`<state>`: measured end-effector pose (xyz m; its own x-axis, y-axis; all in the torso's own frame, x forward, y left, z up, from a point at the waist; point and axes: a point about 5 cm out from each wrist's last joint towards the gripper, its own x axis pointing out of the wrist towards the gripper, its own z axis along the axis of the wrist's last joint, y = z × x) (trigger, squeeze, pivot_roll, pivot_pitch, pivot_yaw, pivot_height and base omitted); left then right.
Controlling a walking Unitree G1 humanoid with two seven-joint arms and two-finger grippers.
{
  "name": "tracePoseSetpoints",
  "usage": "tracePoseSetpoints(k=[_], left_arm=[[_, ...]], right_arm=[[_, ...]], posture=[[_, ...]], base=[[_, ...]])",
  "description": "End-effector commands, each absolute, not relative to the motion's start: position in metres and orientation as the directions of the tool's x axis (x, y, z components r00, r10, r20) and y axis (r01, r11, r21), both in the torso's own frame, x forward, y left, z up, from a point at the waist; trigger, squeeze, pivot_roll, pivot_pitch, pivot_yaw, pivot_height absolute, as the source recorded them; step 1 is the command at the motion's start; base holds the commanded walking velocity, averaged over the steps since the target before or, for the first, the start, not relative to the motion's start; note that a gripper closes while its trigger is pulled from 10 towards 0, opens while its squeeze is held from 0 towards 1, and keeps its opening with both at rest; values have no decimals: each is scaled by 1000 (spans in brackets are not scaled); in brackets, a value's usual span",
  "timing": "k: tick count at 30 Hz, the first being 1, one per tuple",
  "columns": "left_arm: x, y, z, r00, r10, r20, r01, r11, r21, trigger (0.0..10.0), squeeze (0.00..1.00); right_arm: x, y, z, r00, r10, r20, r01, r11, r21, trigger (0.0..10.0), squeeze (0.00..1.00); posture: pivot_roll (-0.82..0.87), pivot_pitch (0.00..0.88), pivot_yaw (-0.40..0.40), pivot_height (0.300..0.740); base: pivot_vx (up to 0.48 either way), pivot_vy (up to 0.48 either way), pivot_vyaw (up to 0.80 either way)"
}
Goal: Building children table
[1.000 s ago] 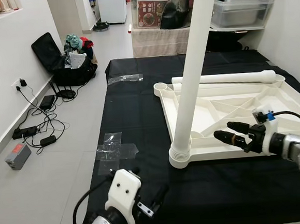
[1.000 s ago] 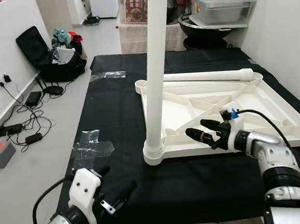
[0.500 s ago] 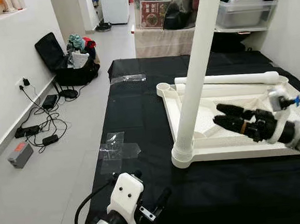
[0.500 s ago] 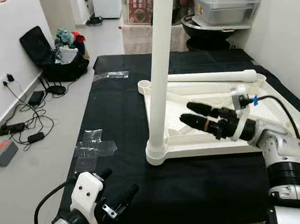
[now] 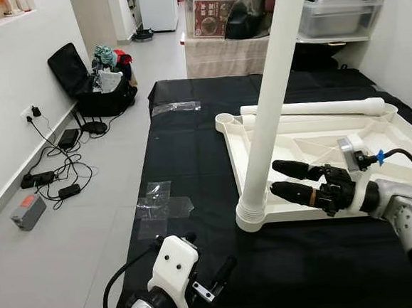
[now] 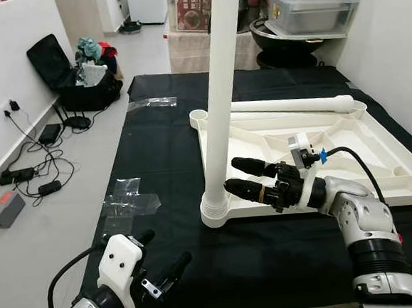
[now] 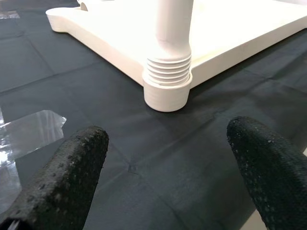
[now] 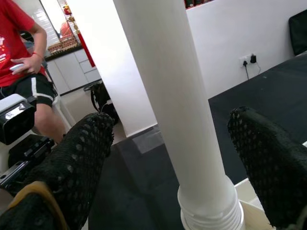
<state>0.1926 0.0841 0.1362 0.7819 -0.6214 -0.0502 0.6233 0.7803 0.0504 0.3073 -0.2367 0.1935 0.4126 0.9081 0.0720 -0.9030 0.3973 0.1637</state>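
- Tabletop (image 5: 376, 137) lies upside down on the black mat (image 5: 191, 148), one leg (image 5: 269, 99) standing upright in its near-left corner socket.
- Nearest us, our left gripper (image 5: 204, 268) hangs low over the mat's front edge, fingers spread, holding nothing.
- Our right gripper (image 6: 245, 177) reaches in just beside the leg's base, fingers apart, not clasping it.
- Farther back, a second leg (image 5: 309, 108) lies loose along the top's far edge.
- We judge one leg not yet screwed fully in; the others remain.
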Motion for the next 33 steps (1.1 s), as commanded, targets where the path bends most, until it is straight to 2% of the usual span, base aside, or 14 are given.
tracePoseSetpoints(k=[1, 7, 23, 33], left_arm=[[192, 83, 135, 777, -627, -58, 630, 776, 40, 10000, 0], [191, 83, 134, 775, -629, -62, 632, 774, 41, 10000, 0], [190, 84, 132, 774, -629, -65, 632, 773, 50, 10000, 0], [190, 84, 131, 775, -628, -66, 631, 774, 54, 10000, 0]], right_arm=[[307, -235, 196, 420, 903, 88, -904, 408, 126, 10000, 0], [310, -229, 194, 443, 893, 83, -895, 435, 99, 10000, 0], [309, -205, 197, 396, 914, 92, -918, 394, 38, 10000, 0], [321, -186, 198, 446, 892, 79, -894, 447, 1, 10000, 0]], posture=[[95, 84, -46, 740], [93, 86, -43, 740], [96, 90, -43, 740], [99, 91, -48, 740]], base=[[0, 0, 0], [0, 0, 0], [0, 0, 0], [0, 0, 0]])
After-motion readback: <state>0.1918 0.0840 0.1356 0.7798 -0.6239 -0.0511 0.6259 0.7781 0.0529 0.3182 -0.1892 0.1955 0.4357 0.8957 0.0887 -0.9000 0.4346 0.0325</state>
